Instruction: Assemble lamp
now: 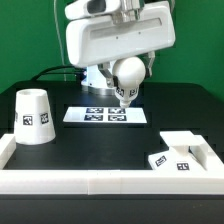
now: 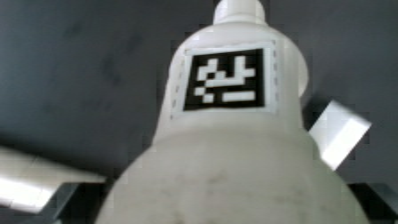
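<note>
Jaws at the end of the big white robot arm (image 1: 110, 40) are closed on the white round plastic bulb with a short stem (image 1: 127, 76), 1 jaw on each side of its wide body. In the wrist view the black-and-white square tag (image 2: 228, 78) sits on the narrow neck of the bulb, ahead of the grip. The stem points down, I think because this end must go into the base. The bulb hangs over the black surface in front of the flat white marker board (image 1: 105, 114). The stem tip does not touch the surface but is well above it.

The flat square white plastic base (image 1: 178, 158) lies at the exterior view's right, well apart from the bulb. It is pushed into the corner of the low white wall (image 1: 100, 181), probably so that it cannot slide when a part is pressed in. The white tapered plastic shade (image 1: 33, 115) stands upright on the black surface (image 1: 100, 140) at the exterior view's left and nothing touches it. By my judgement, the bulb must next be carried to the base.
</note>
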`<state>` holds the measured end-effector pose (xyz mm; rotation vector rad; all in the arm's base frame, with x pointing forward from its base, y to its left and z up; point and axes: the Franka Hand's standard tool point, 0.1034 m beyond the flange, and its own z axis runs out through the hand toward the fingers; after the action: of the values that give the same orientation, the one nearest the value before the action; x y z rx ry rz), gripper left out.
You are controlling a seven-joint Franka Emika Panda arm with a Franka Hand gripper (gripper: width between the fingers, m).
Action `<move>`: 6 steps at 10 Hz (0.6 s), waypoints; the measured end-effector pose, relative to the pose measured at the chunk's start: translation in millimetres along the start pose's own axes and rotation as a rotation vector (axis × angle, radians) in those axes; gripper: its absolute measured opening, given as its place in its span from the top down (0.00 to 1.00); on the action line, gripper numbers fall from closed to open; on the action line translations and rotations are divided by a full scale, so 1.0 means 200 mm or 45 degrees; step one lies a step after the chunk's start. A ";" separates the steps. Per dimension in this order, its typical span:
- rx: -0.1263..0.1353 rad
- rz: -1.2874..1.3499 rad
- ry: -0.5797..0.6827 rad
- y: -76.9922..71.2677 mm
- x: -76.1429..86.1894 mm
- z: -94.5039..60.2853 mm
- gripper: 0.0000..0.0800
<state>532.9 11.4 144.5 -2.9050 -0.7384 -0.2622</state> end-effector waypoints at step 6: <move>-0.033 -0.017 0.087 0.03 0.03 -0.02 0.28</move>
<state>541.3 8.3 149.5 -2.9002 -0.7486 -0.3738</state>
